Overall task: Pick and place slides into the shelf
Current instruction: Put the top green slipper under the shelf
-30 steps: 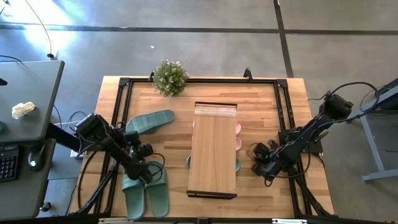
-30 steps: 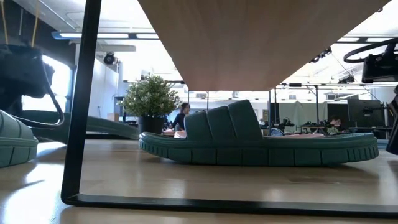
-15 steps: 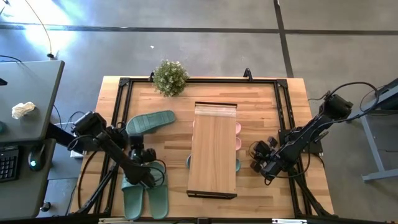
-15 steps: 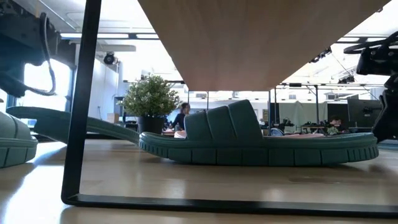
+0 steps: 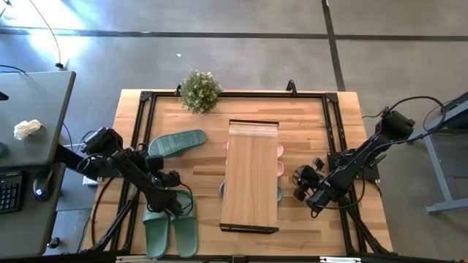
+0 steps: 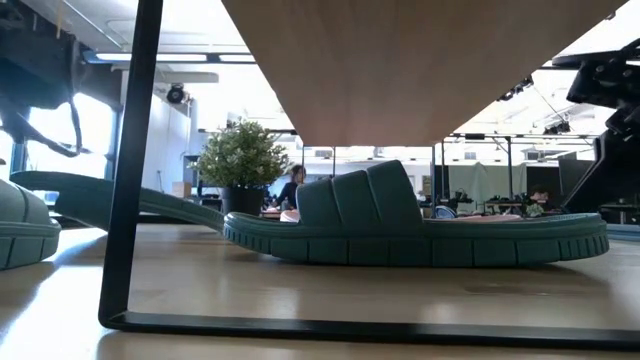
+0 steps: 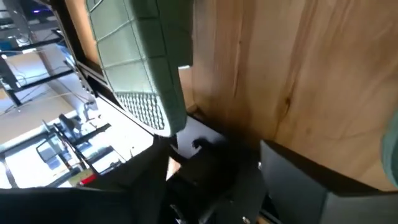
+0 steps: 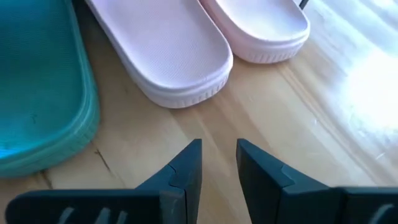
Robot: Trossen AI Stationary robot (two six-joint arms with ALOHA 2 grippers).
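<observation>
Three green slides sit outside the shelf (image 5: 249,175) in the high view: one lone slide (image 5: 176,142) on the desk (image 5: 307,124) left of it, and a pair (image 5: 170,228) near the front edge. Left gripper (image 5: 172,203) hovers over that pair; right gripper (image 5: 301,184) waits just right of the shelf.

Low view: one dark green slide (image 6: 415,232) lies under the shelf plank, resting flat.

Left wrist view: ribbed sole edge of a green slide (image 7: 144,68) close ahead; whether the fingers grasp it, cannot tell.

Right wrist view: fingers (image 8: 188,168) nearly closed on nothing, a narrow gap between them, pointing at two pink slides (image 8: 177,53) beside a teal one (image 8: 43,87).

Risk, as judged: soft slide may fold or slip from a shallow pinch, or catch the shelf's end frame going in, nudging those already stowed
</observation>
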